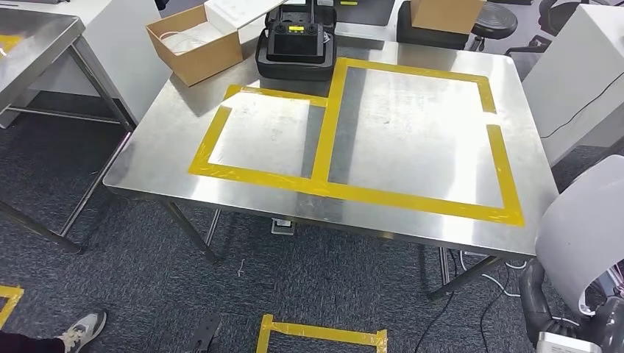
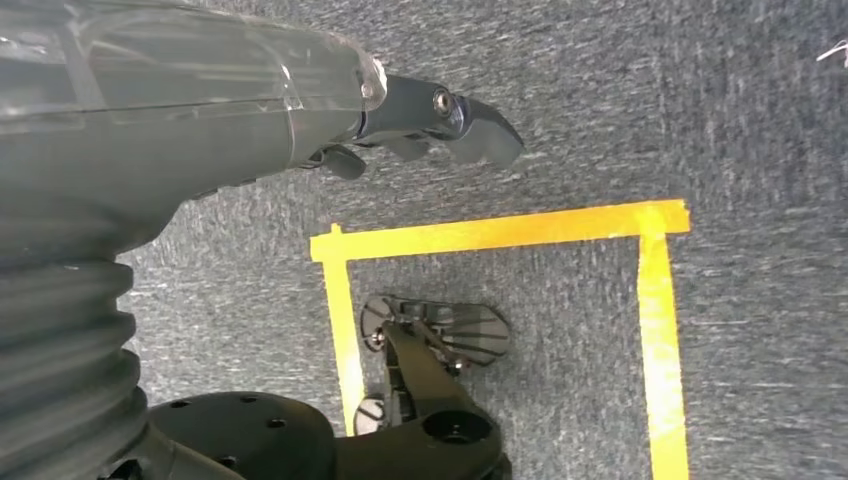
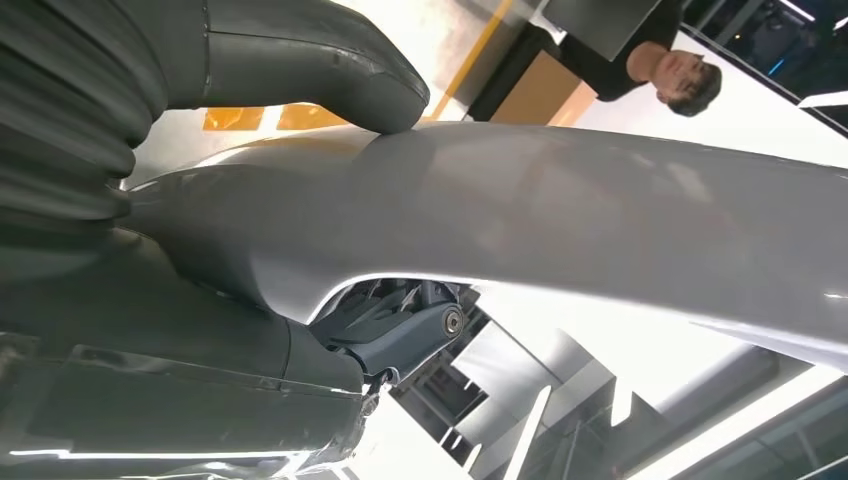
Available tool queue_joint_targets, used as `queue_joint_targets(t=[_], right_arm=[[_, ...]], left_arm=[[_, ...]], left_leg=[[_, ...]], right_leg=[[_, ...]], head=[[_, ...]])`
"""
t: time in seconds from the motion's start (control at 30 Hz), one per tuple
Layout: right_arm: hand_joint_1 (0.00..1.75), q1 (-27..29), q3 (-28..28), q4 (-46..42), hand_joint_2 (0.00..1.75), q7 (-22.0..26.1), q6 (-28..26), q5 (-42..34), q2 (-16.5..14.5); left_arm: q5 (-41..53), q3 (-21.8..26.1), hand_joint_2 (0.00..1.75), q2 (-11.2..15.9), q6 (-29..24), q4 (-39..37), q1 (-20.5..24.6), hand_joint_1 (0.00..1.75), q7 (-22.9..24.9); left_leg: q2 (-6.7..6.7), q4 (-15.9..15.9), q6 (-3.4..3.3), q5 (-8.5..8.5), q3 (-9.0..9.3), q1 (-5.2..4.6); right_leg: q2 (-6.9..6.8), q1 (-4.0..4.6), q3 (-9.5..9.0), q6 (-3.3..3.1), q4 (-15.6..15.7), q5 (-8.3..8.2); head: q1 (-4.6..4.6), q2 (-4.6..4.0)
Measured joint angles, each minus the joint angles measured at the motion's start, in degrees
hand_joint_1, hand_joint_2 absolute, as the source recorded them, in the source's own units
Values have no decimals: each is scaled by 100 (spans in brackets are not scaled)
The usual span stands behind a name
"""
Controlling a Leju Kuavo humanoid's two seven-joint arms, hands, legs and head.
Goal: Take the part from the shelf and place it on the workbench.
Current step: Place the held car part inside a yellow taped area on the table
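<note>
Far left of the head view there's the corner of a second steel table [image 1: 29, 44] in the upper left, with open grey carpet [image 1: 147, 279] below it and a person's shoe [image 1: 82, 328] poking in at the bottom left edge. Next comes the workbench [image 1: 162, 147], steel top, filling the middle of the frame. Its near edge runs slightly downhill toward the right and has bare carpet in front of it. A yellow tape outline [image 1: 324, 140] marks a smaller box on the left and a bigger one on the right, and both boxes are bare metal inside, so lots of room there. Along the far edge sit an open cardboard box [image 1: 195, 44], then a black controller case [image 1: 298, 48], then another cardboard box [image 1: 445, 15] at the top.

The left hand [image 2: 440, 125] hangs over the carpet in its wrist view, dark fingers loosely apart with nothing in them, above a taped yellow square [image 2: 500, 230] on the floor.

Far right, lower right corner of the head view: the part [image 1: 581, 235], a curved light grey panel, sits off the bench's right edge, not over the tape yet. The right hand [image 3: 300, 70] grips it, thumb pressed on top of the panel and darker fingers [image 3: 400, 325] underneath in the wrist view
</note>
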State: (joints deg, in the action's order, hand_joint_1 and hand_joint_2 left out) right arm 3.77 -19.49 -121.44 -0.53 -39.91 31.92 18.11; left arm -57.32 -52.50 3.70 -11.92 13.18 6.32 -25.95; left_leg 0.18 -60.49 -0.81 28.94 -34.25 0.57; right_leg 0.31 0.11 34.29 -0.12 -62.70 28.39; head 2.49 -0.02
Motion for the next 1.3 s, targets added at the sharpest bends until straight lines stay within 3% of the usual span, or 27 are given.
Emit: queue_joint_targets(t=[0.07,0.17,0.23,0.3,0.33,0.37,0.4,0.43,0.5,0.53,0.63,0.7,0.8,0.83,0.87,0.9,0.97,1.03,1.2,1.3], right_arm=[[175,-12,-1,0,175,20,1,-46,1],[175,-28,-4,1,175,41,2,-69,-2],[175,-33,-9,4,175,47,2,-72,-4],[175,-39,-19,25,175,51,3,-77,-5],[175,-45,-26,41,175,53,4,-85,-5],[175,-60,-33,59,175,56,4,-101,-5],[175,-81,-39,75,175,59,4,-122,-4],[175,-107,-45,88,175,63,4,-149,-3],[175,-166,-54,101,175,75,5,-191,-1],[175,-198,-61,102,175,82,7,-203,0],[175,-277,-90,111,175,66,10,-181,4],[175,-302,-118,114,175,7,10,-119,20],[175,-317,-159,116,175,-86,10,-50,48],[175,-317,-172,119,175,-104,10,-40,50],[175,-317,-185,123,175,-114,10,-32,51],[175,-319,-198,126,175,-120,10,-26,52],[175,-332,-226,128,175,-122,10,-19,59],[175,-361,-254,127,175,-129,11,-13,75],[175,-384,-286,128,175,-223,13,-10,122],[175,-426,-292,114,175,-280,12,31,172]], left_arm=[[-15,0,175,-12,1,0,-2,0,-27],[-33,0,175,-10,4,0,-3,0,-50],[-38,0,175,-6,3,0,-4,0,-52],[-51,0,175,-4,2,-1,-7,0,-52],[-65,0,175,-4,-2,-1,-9,0,-52],[-78,0,175,-3,-7,-2,-11,0,-55],[-89,0,175,-3,-12,-2,-11,0,-62],[-96,0,175,-3,-16,-2,-9,0,-75],[-95,0,175,-10,-17,-2,1,0,-122],[-91,0,175,-15,-15,-1,3,0,-150],[-70,0,175,-35,-7,-2,4,0,-229],[-50,0,175,-41,-4,-2,22,0,-271],[-40,0,175,-44,-10,-2,39,0,-284],[-43,0,175,-42,-11,-2,38,0,-282],[-45,0,175,-40,-11,-2,38,0,-281],[-47,0,175,-38,-12,-2,40,0,-280],[-47,0,175,-38,-12,-2,50,0,-279],[-59,0,175,-40,-17,-2,65,0,-279],[-130,0,175,-28,-29,-2,58,0,-289],[-199,0,175,-38,-20,-2,41,0,-285]], left_leg=[[-1,19,60,-3,-6,-4],[14,-3,158,45,-55,-12],[-7,-408,200,344,-222,-8],[-26,-1060,230,691,-487,-6],[-26,-1245,241,748,-551,-6],[-25,-1254,248,704,-527,-7],[-22,-1054,249,563,-396,-6],[-17,-715,244,385,-192,-5],[-13,-110,193,185,144,-10],[-13,37,156,161,214,-14],[-17,91,35,118,199,-13],[-14,107,-36,72,177,6],[-4,107,-76,34,129,7],[1,106,-76,26,117,5],[5,105,-71,19,110,4],[7,105,-66,13,109,1],[6,105,-52,6,115,-8],[6,92,-18,3,91,-27],[18,112,-64,4,69,-64],[18,481,-130,-111,293,-50]], right_leg=[[-9,31,-68,-66,229,-12],[-38,2,-140,-96,492,-12],[-57,-15,-169,-104,579,-61],[-68,-7,-164,-117,577,-76],[-74,-2,-159,-117,564,-76],[-78,0,-151,-117,547,-76],[-79,0,-142,-112,524,-73],[-79,-2,-132,-103,496,-67],[-72,9,-98,-58,434,-49],[-68,16,-84,-28,415,-45],[-59,14,-63,69,408,-55],[-55,-1,28,140,181,135],[-54,-25,422,219,-836,724],[-54,-26,509,224,-1096,817],[-54,-26,505,217,-1169,801],[-54,-25,394,199,-1013,675],[-46,-14,-18,126,-252,312],[-41,9,-312,59,364,139],[-46,-8,-364,150,576,124],[-41,-19,-457,191,687,115]], head=[[1,0],[7,0],[18,0],[23,0],[24,0],[23,0],[24,0],[25,0],[23,0],[19,0],[16,0],[4,0],[-5,0],[-5,0],[-5,0],[-5,0],[-4,0],[-2,0],[8,0],[5,0]])
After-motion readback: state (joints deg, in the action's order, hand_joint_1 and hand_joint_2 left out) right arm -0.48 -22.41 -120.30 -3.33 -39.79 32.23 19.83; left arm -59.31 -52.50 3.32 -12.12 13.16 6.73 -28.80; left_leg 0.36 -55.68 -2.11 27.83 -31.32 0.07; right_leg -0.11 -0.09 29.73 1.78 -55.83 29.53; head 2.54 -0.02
